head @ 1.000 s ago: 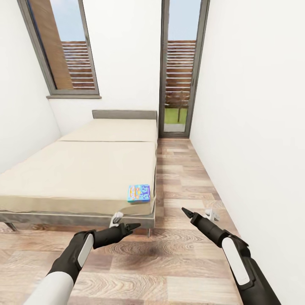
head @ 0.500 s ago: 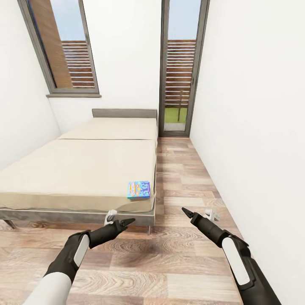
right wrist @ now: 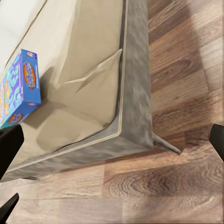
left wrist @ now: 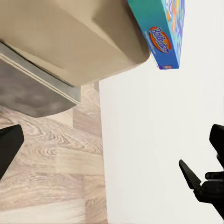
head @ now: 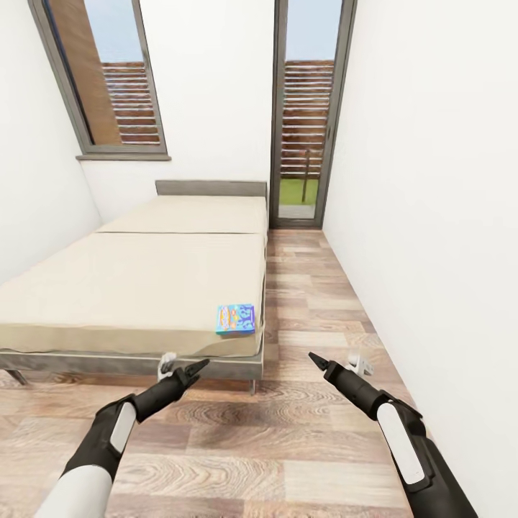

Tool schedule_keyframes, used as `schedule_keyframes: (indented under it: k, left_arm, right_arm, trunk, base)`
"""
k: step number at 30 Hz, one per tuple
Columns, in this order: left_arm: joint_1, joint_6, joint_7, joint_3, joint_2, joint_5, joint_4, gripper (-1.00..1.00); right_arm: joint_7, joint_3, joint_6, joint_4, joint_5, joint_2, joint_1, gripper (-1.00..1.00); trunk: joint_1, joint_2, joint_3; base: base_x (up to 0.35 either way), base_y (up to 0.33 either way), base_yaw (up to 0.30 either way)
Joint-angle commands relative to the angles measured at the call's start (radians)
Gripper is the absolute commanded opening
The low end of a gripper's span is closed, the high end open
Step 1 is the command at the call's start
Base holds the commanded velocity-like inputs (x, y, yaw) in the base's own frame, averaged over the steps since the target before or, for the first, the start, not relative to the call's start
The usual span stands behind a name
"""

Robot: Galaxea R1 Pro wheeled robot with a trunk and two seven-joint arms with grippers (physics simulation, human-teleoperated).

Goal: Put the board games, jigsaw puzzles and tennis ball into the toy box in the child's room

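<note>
A narrow white-walled room with a wood-plank floor (head: 309,432), seen from the robot's head. Ahead of both arms stands the bed (head: 137,288), a low cream mattress in two panels on a grey frame, with a grey headboard (head: 211,189) at its far end. Beyond it are a window (head: 108,79) and a tall glass door (head: 306,115) showing a slatted fence outside. One small blue game (head: 235,319) lies flat on the mattress at its near corner, just ahead of the space between the two grippers and a little above them. The left gripper (head: 180,370) hangs in front of the bed frame, just short of it, its fingers apart and holding nothing; the game sits ahead of it and to its right. The right gripper (head: 338,363) hovers over bare floor beside the bed, also spread and empty, with the game ahead and to its left. From the right wrist, the game (right wrist: 18,88) rests near the mattress corner, above the frame's slanted leg (right wrist: 165,144).
</note>
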Motion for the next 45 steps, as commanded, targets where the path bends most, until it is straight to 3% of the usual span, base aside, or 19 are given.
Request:
schedule_keyframes:
  k: [1,7,14,16,20,25,36,40,45]
  left_arm:
    - [-0.001,0.007,-0.002,0.012,-0.001,0.001,-0.001,1.0]
    - [-0.004,0.008,0.0,0.042,-0.005,0.001,-0.002,1.0]
    - [-0.004,0.001,0.001,0.048,-0.023,0.006,-0.002,1.0]
    - [-0.004,0.0,0.002,0.049,-0.029,0.019,-0.002,1.0]
    - [-0.004,-0.018,0.007,0.047,-0.051,0.09,-0.002,1.0]
    - [-0.005,-0.041,0.017,0.044,-0.062,0.137,-0.002,1.0]
    - [-0.005,-0.052,0.003,0.04,-0.06,0.155,-0.008,1.0]
    - [-0.004,-0.05,-0.022,0.039,-0.059,0.156,-0.016,1.0]
    - [-0.004,-0.046,-0.158,0.026,-0.059,0.156,-0.04,1.0]
  right_arm:
    - [0.002,-0.002,0.006,0.0,-0.004,0.0,-0.001,1.0]
    - [0.003,-0.002,0.007,-0.003,-0.004,-0.001,-0.001,1.0]
    - [0.004,0.0,0.007,-0.01,-0.004,0.002,-0.001,1.0]
    - [0.004,0.002,0.007,-0.012,-0.004,0.003,-0.001,1.0]
    - [0.005,0.009,0.007,-0.03,-0.004,0.006,-0.001,1.0]
    - [0.006,0.011,0.011,-0.079,-0.004,0.007,-0.001,1.0]
    - [0.017,0.011,0.04,-0.171,-0.012,0.005,-0.001,1.0]
    - [0.018,0.012,0.058,-0.175,-0.016,0.006,-0.001,1.0]
    - [0.019,0.005,0.066,-0.176,-0.018,0.0,-0.001,1.0]
  trunk:
    - [0.0,-0.001,-0.005]
    - [0.003,-0.002,-0.028]
    - [0.006,-0.004,-0.055]
    - [0.007,-0.004,-0.063]
    - [0.009,-0.005,-0.078]
    - [0.011,-0.006,-0.098]
    - [0.016,-0.009,-0.14]
    - [0.018,-0.01,-0.156]
    - [0.02,-0.011,-0.175]
  base:
    - [0.0,0.0,0.0]
    - [0.0,0.0,0.0]
    - [0.0,0.0,0.0]
    - [0.0,0.0,0.0]
    - [0.0,0.0,0.0]
    - [0.0,0.0,0.0]
    - [0.0,0.0,0.0]
    - [0.0,0.0,0.0]
    - [0.0,0.0,0.0]
